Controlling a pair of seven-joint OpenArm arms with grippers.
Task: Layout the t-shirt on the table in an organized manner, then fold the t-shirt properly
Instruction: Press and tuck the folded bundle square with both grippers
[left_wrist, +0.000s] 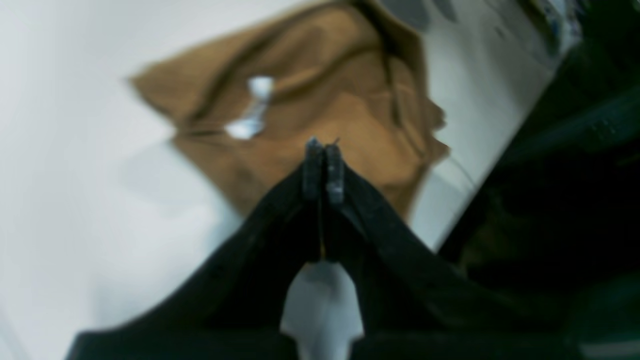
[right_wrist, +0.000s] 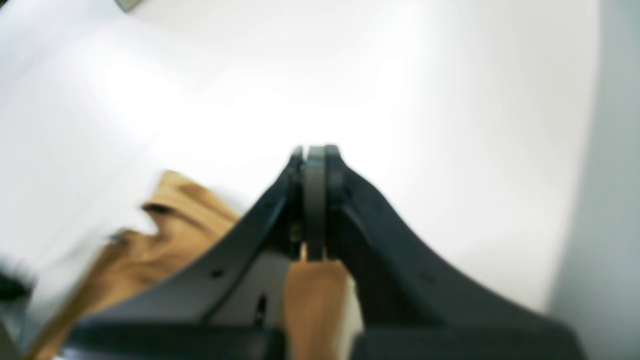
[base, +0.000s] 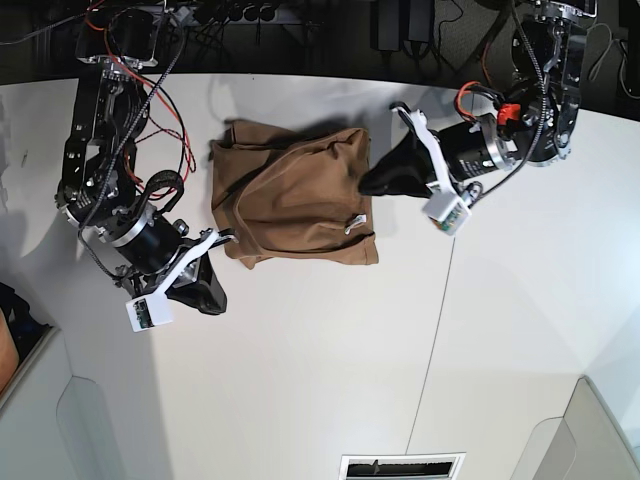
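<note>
White matte table (base: 300, 380) filling most of the base view, crossed by a thin dark seam (base: 432, 330) running from mid-frame down toward the lower edge, with dark cabling and equipment (base: 330, 20) along the top. Tan-brown t-shirt (base: 295, 195) bunched into a rough rectangle in the upper middle of that frame, creased and partly doubled over itself, a small white tag (base: 355, 224) showing near its right edge.

Left gripper (base: 368, 183), entering from the upper right of the base view, tip at the shirt's right edge; jaws pressed together in the left wrist view (left_wrist: 324, 150), brown cloth spread just behind the tips, though blur leaves it unclear whether any fabric is pinched between them. Same view: t-shirt (left_wrist: 320, 90) across the upper centre, white tag (left_wrist: 252, 107) left of centre, bare table (left_wrist: 65, 200) to the left.

Right gripper (base: 208, 293), at the lower left of the base view, just below and left of the shirt's lower left corner, black fingers pointing down-frame. Right wrist view: jaws closed tight (right_wrist: 315, 155) against bright bare table (right_wrist: 425, 100), a strip of tan cloth (right_wrist: 312, 305) visible in the gap low between the fingers, more crumpled shirt at the lower left of the frame. Pinch itself not clearly visible; heavy blur in both wrist views.
</note>
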